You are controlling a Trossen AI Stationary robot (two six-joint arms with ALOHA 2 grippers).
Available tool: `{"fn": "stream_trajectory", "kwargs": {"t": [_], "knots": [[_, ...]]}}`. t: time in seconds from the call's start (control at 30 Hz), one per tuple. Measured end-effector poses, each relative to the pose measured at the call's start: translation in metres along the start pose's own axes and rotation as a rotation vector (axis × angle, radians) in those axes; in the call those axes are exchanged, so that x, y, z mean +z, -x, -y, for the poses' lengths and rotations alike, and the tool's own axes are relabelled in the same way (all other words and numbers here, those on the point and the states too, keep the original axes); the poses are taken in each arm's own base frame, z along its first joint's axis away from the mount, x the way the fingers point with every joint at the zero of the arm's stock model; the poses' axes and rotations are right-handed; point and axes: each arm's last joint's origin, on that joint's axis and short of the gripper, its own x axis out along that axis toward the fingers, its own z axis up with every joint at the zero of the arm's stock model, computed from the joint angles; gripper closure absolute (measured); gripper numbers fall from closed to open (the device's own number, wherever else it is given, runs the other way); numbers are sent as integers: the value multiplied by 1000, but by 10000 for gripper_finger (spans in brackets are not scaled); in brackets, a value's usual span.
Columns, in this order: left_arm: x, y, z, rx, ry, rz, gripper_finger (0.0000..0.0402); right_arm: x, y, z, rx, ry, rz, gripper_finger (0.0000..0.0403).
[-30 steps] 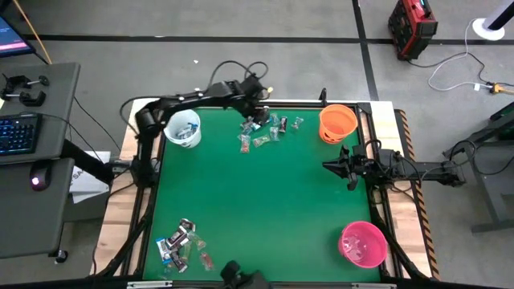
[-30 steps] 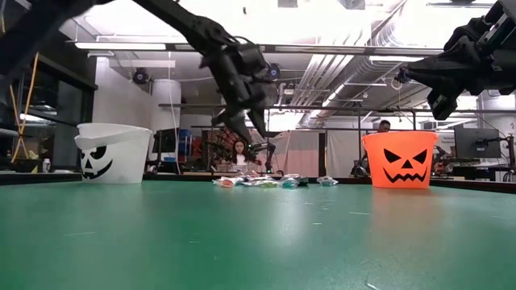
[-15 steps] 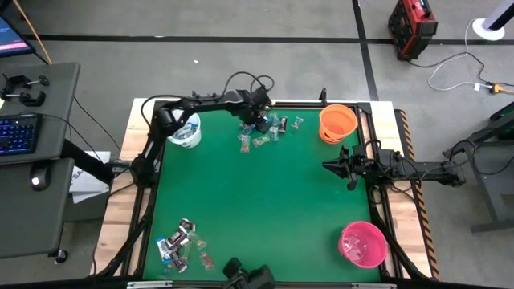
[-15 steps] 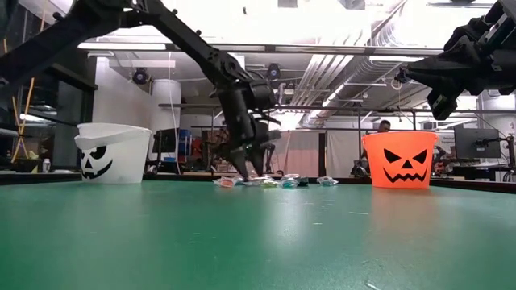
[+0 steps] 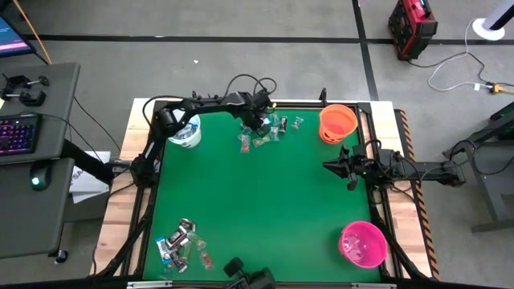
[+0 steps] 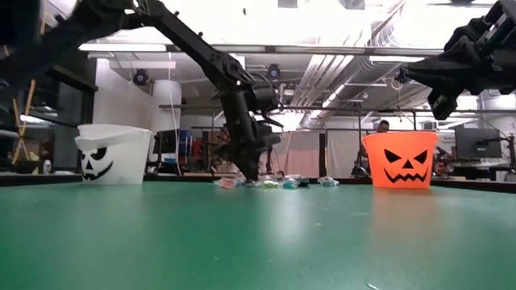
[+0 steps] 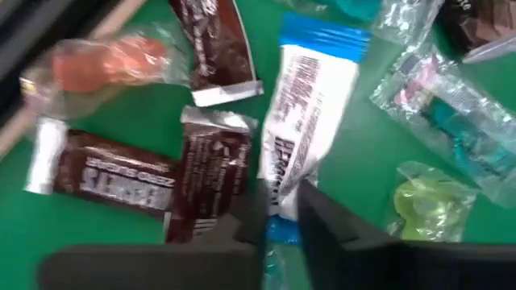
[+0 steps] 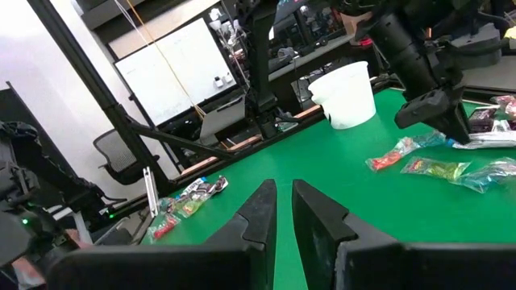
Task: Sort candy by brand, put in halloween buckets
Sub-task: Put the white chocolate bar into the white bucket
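Note:
Wrapped candy lies in two heaps: one at the far edge point(image 5: 269, 128), one at the near left corner point(image 5: 182, 243). The white bucket point(image 5: 183, 130) stands far left, the orange bucket point(image 5: 337, 123) far right, the pink bucket point(image 5: 362, 244) near right. My left gripper point(image 5: 259, 122) is down on the far heap, shut on a blue-and-white candy point(image 7: 310, 105) that lies among brown bars and clear wrappers. My right gripper point(image 5: 329, 166) hovers shut and empty at the table's right side, below the orange bucket in the high view. My left gripper pinches the blue-and-white candy at one end of its wrapper point(image 7: 278, 181) between its two fingers. The fingers come from above, pointing down at the heap point(image 6: 248, 173). The candy lies flat on the green table, its other, blue-edged end pointing away from the fingers.
Brown bars point(image 7: 105, 181), an orange sweet in clear wrap point(image 7: 97, 68) and greenish wrapped sweets point(image 7: 423, 201) crowd round the held candy. The green table's middle point(image 5: 257, 193) holds nothing. A person sits in the room beyond the table point(image 6: 239, 151).
My left gripper has come down from above onto the far candy heap, and its fingers have shut on the blue-and-white candy. The candy stays on the table.

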Motion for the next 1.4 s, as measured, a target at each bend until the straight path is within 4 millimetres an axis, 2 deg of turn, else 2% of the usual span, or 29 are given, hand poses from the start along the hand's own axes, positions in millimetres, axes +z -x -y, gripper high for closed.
{"fn": "stream_trajectory", "kwargs": {"t": [0.1, 0.2, 0.43, 0.6, 0.7, 0.8, 1.0, 1.13, 1.27, 1.4], "knots": [[-1, 4, -3, -3, -15, -19, 388, 0, 0, 0, 0, 0, 0, 368], [0, 21, -4, -7, -11, 4, 399, 0, 0, 0, 0, 0, 0, 368], [10, 102, -8, -36, -9, 207, 401, 0, 0, 0, 0, 0, 0, 368], [-3, 164, -12, 3, 6, 299, 401, 0, 0, 0, 0, 0, 0, 368], [-27, 185, -13, 52, 39, 304, 401, 0, 0, 0, 0, 0, 0, 368], [-61, 197, -15, 87, 123, 306, 401, 0, 0, 0, 0, 0, 0, 368], [-148, 219, -19, 155, 346, 339, 401, 0, 0, 0, 0, 0, 0, 368], [-198, 234, -35, 241, 495, 337, 401, 0, 0, 0, 0, 0, 0, 368], [-226, 243, -50, 312, 556, 281, 401, 0, 0, 0, 0, 0, 0, 368], [-237, 235, -58, 360, 546, 213, 400, 0, 0, 0, 0, 0, 0, 368]]}}
